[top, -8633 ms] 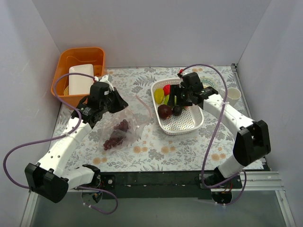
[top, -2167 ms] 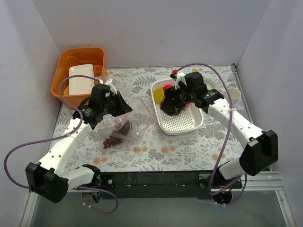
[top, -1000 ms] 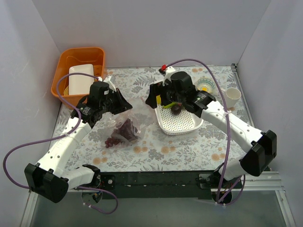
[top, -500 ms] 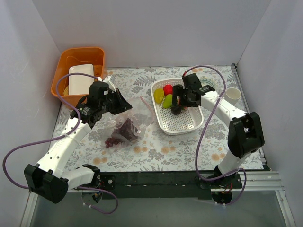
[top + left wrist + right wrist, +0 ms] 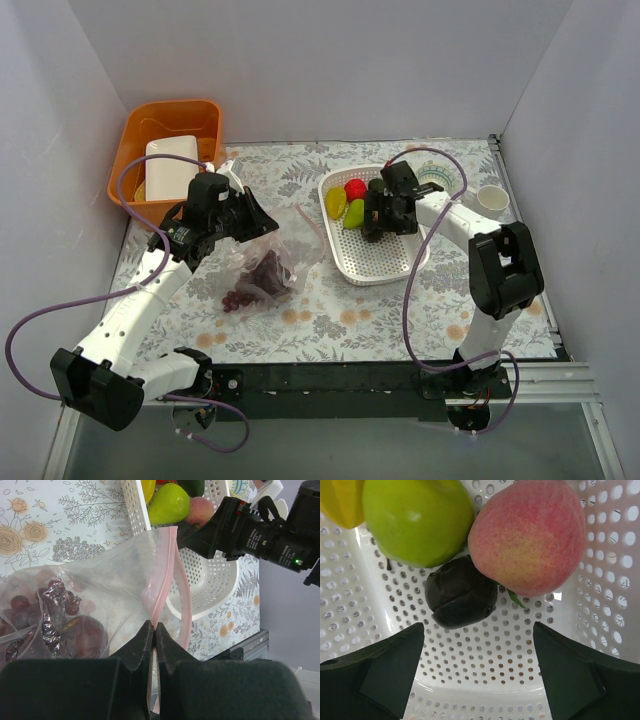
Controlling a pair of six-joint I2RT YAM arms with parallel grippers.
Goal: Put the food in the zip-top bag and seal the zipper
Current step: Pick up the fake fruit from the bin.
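I'd centre my wide-open right end effector over the dark fruit; left end effector pinches the zipper.

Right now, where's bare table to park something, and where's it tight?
Free: the near strip of table between the zip-top bag, the white basket and the near edge; also the far strip between orange bin and basket. Tight: basket's far end, fruit under the open right claw.
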